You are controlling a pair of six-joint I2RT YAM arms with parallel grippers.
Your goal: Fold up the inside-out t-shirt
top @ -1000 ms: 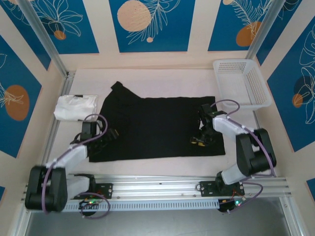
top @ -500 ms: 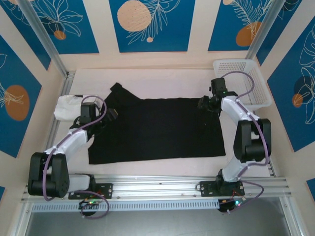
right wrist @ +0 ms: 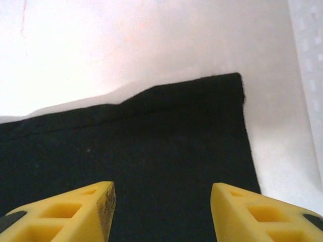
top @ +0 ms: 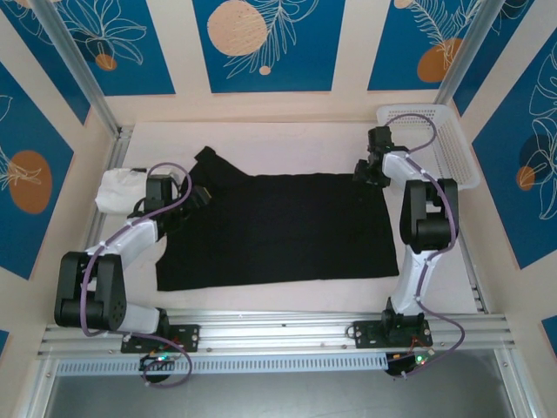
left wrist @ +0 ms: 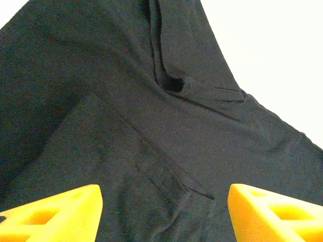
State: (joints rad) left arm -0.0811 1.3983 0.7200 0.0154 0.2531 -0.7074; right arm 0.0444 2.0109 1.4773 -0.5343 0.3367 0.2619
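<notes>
Left wrist view: left gripper (left wrist: 161,214), yellow fingers (left wrist: 55,212) spread apart, nothing between them, black cloth below.
- Item: the inside-out t-shirt (left wrist: 151,126). A stitched seam runs diagonally between the fingers. Ahead lies a raised fold with a small dark pucker. The cloth's edge slants across the upper right, with bare white table (top: 287,139) past it.

Right wrist view: right gripper (right wrist: 161,212), fingers parted, gripping nothing.
- The shirt's far right corner lies just ahead. Its far edge runs leftward with one low bump. The side edge drops toward the right finger.
- Open surface beyond the far edge. A narrow bare strip separates the side edge from the white basket (right wrist: 310,75).

Top external view: shirt spread flat mid-table, a sleeve jutting at its far left.
- Left gripper over the shirt's left edge, the white folded garment (top: 122,187) just beside that arm.
- Clear bands run along the far side and between the near hem and the rail (top: 278,326).
</notes>
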